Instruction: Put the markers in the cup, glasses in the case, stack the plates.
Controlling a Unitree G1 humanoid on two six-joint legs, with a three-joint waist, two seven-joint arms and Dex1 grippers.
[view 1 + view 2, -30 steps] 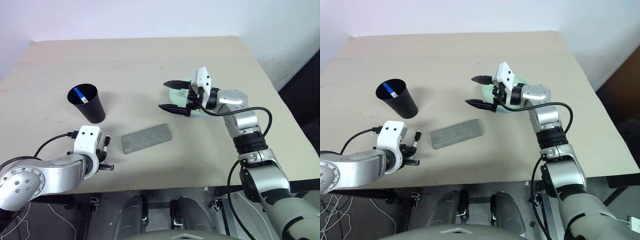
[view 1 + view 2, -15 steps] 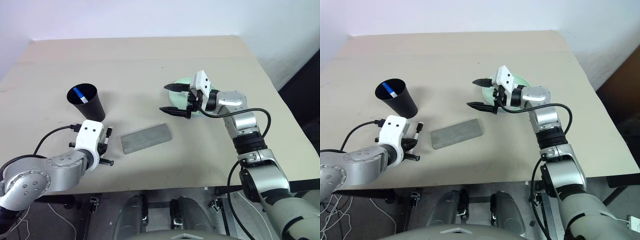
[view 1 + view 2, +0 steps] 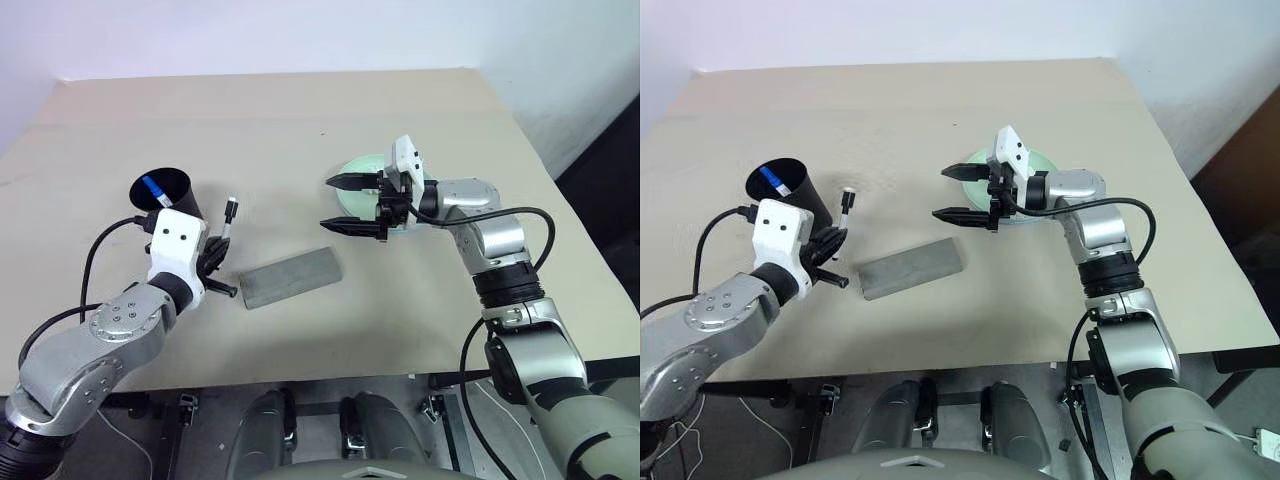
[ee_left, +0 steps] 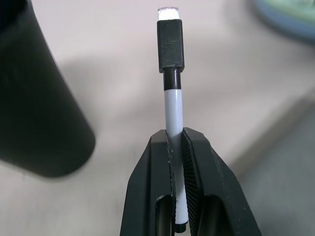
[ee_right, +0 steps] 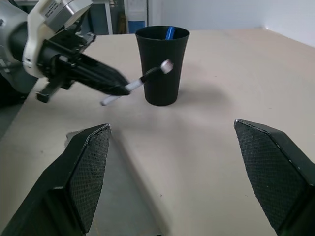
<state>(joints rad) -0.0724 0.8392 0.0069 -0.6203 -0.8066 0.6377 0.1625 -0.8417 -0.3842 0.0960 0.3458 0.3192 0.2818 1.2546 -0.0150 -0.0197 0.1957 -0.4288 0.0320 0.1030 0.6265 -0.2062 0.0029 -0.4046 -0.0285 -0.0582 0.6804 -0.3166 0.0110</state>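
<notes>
Looking across the bench [image 3: 300, 120], the plates [image 3: 362, 168] appear stacked behind my wide-open right tool [image 3: 342, 203], though I can't be sure. The case [image 3: 292, 277] lies shut. The cup [image 3: 168, 200] holds one blue-capped marker [image 3: 152, 186]; my left tool [image 3: 212, 262] clamps a black-capped marker [image 3: 226, 222] beside it, undelivered.

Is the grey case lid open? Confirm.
No, the grey case lies shut and flat on the table, with no lid raised.
</notes>
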